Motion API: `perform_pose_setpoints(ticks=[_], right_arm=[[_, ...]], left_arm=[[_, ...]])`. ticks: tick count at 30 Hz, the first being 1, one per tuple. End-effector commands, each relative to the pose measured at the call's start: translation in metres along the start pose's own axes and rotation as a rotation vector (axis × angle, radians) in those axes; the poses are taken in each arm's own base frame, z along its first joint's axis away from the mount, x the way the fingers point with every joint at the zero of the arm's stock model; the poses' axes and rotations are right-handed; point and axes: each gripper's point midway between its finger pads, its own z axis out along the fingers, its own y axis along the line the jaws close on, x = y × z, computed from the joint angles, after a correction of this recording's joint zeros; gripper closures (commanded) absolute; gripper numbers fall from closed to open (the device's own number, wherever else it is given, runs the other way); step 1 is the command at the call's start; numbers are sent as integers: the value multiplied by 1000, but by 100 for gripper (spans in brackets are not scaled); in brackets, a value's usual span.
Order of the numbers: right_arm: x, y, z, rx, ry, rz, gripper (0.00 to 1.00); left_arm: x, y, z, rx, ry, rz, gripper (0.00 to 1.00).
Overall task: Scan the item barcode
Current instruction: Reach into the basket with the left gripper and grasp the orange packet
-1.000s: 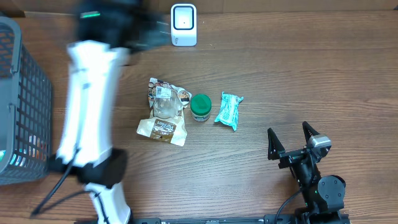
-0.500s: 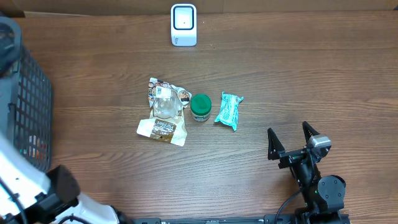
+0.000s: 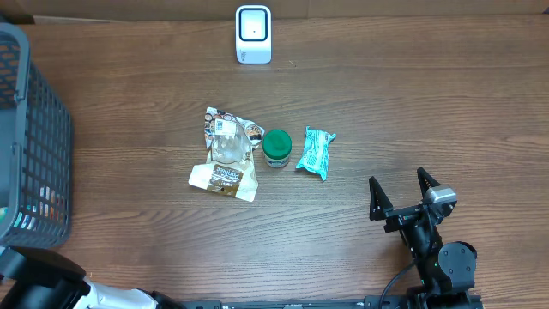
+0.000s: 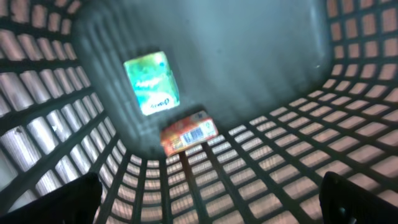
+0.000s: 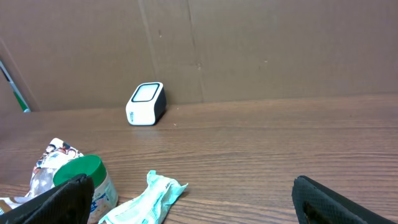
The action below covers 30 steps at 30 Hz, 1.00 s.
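At the far left of the tabletop stands a dark mesh basket. My left wrist camera looks down into it. My left fingers sit spread at the two lower corners of that view, released, with nothing between them. On the basket floor lies a green packet, and just beside it, nearer to me, is an orange box tilted on its corner. The box has a pale label that may be a barcode, but it is too blurred to read.

Near the middle of the tabletop the loose items lie in a short row. First comes a crumpled snack bag in clear and brown film. Just beside its right edge stands a small jar with a green lid, upright. Near the jar lies a teal packet, flat and slightly slanted.

Well behind that row, at the far edge, the white scanner stands alone. A brown cardboard wall rises behind it.

My right fingers are at the near right of the tabletop, well apart from the teal packet. They are splayed wide, released and gripping nothing, and they point toward the far edge, right of the items.
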Motion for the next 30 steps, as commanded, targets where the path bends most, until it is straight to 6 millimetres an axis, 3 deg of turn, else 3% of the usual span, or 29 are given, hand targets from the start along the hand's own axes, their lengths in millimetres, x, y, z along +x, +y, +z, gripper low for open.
perform_pose_setpoints(ticks=[1, 5, 10, 16, 20, 30], right_arm=[[2, 1, 0, -7, -2, -4, 0], [2, 1, 0, -7, -2, -4, 0], [2, 1, 0, -7, -2, -4, 0], [2, 1, 0, -7, -2, -4, 0], [2, 1, 0, -7, -2, -4, 0], [2, 1, 0, -7, -2, -4, 0]], left_arm=[[6, 9, 23, -30, 26, 93, 0], [11, 14, 49, -33, 64, 227, 0], [15, 20, 81, -31, 75, 344, 11], [30, 27, 124, -9, 96, 445, 6], [35, 21, 141, 44, 83, 514, 5], [37, 10, 163, 125, 66, 606, 9]])
